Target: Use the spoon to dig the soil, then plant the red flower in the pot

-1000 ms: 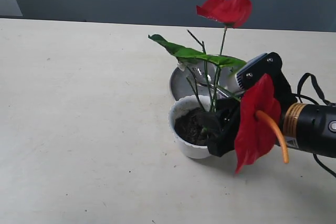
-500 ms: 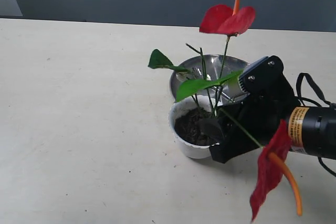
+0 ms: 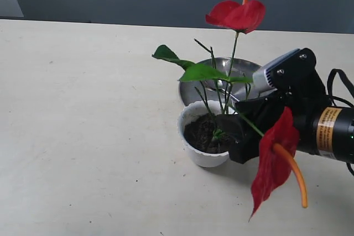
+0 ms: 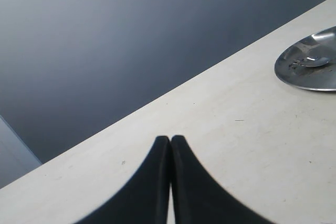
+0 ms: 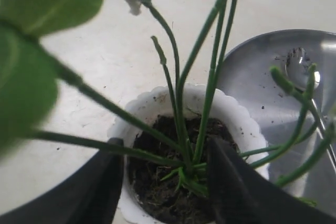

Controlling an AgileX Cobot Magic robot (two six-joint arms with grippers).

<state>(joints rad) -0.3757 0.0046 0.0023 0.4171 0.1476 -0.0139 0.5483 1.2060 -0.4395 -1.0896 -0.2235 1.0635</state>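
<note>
The white scalloped pot (image 3: 200, 156) holds dark soil (image 3: 200, 134), and the red flower (image 3: 237, 14) stands with its stem base (image 5: 185, 170) in that soil. A second red bloom (image 3: 274, 164) hangs low in front of the right arm. My right gripper (image 3: 235, 134) is open at the pot. In the right wrist view the gripper (image 5: 165, 148) has one finger outside the rim and the other over the soil, with the stems loose between them. The spoon (image 4: 308, 61) lies in the steel plate. My left gripper (image 4: 170, 140) is shut on nothing above bare table.
The round steel plate (image 3: 194, 84) sits right behind the pot, touching or nearly touching it, with soil crumbs on it (image 5: 273, 85). Green leaves (image 3: 203, 72) spread over the plate and pot. The right arm's cable (image 3: 338, 81) trails at the right edge.
The right gripper has drawn back a little to the right and up. The flower's stems have swung: the leaves shifted, and the low bloom rose and moved left.
</note>
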